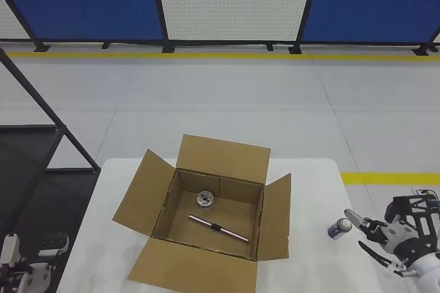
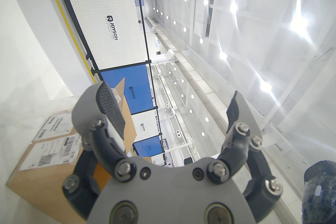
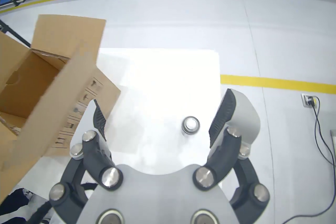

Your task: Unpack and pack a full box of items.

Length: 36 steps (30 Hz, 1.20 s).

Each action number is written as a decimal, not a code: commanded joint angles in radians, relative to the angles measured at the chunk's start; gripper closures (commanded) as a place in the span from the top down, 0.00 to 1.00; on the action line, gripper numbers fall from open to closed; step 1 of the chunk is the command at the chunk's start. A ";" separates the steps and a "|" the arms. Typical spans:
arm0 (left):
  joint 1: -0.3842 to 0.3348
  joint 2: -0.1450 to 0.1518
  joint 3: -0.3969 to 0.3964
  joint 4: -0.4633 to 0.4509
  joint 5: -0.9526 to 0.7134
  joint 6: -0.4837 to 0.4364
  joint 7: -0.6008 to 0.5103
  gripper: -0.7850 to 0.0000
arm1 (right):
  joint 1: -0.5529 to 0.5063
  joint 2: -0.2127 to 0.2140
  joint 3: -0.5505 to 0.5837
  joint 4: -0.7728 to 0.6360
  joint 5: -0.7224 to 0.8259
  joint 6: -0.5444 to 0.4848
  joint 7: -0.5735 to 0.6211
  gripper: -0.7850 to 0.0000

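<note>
Just ahead of right gripper [image 3: 162, 101], jaws spread: can [image 3: 190, 125] upright, untouched.

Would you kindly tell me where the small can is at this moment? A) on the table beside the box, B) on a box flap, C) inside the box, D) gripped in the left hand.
A: the can stands upright on the table, outside the box, close to the open right hand.
</note>
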State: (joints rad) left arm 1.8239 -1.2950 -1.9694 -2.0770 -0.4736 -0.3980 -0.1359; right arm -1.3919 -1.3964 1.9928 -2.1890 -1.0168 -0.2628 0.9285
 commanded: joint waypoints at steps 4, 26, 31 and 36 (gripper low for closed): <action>0.000 0.000 0.000 0.000 0.000 0.000 0.000 1.00 | 0.011 0.013 -0.048 0.113 -0.083 -0.017 0.028 1.00; 0.000 0.000 0.000 0.000 0.000 0.000 0.000 1.00 | 0.181 0.055 -0.135 0.536 -0.109 0.017 0.029 0.71; 0.000 0.000 0.000 0.000 0.000 0.000 0.000 1.00 | 0.189 0.063 -0.147 0.546 -0.096 0.022 0.015 0.50; 0.000 0.000 0.000 0.000 0.000 0.000 0.000 1.00 | 0.210 0.070 -0.171 0.568 -0.102 0.034 0.014 0.42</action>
State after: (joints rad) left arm 1.8239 -1.2950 -1.9694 -2.0770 -0.4736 -0.3980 -0.1359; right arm -1.1858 -1.3277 1.8261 -1.6260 -1.1170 -0.2311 0.9422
